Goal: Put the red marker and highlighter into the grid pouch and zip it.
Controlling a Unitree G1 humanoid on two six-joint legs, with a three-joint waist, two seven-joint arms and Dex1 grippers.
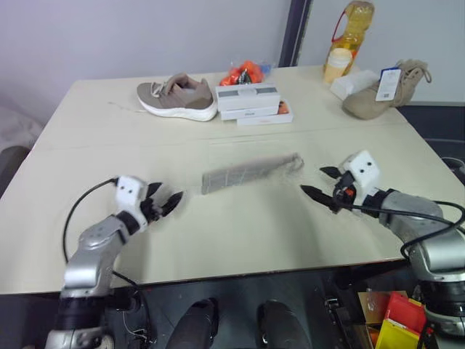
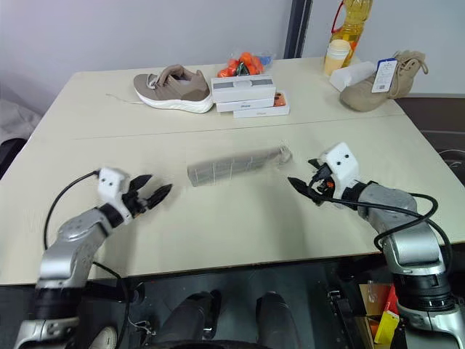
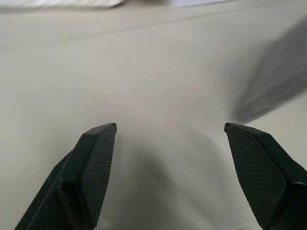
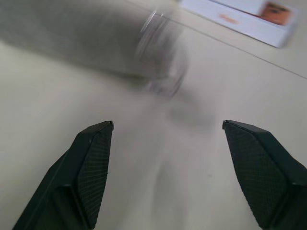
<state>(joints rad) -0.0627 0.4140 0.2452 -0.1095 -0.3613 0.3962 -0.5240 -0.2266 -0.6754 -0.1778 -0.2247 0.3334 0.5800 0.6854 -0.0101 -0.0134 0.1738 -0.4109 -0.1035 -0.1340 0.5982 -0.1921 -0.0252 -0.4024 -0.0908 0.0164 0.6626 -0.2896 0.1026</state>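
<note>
Grid pouch [image 1: 251, 172] lies mid-counter; both grippers, left [image 1: 166, 201] and right [image 1: 320, 182], flank it, jaws spread, empty. Task looks finished; arms need only clear away.

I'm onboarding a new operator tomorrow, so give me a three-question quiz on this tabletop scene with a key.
1. True or false: the left gripper is shut on the grid pouch.
2. What lies directly between the two grippers: A) shoe B) grid pouch C) bottle?
3. Fill in: the white boxes sit right beside the ____.

Key
1. False: its fingers are apart and hold nothing, like those of the right gripper.
2. B. The pouch lies flat on the table.
3. Shoe, at the table's far side.
</note>
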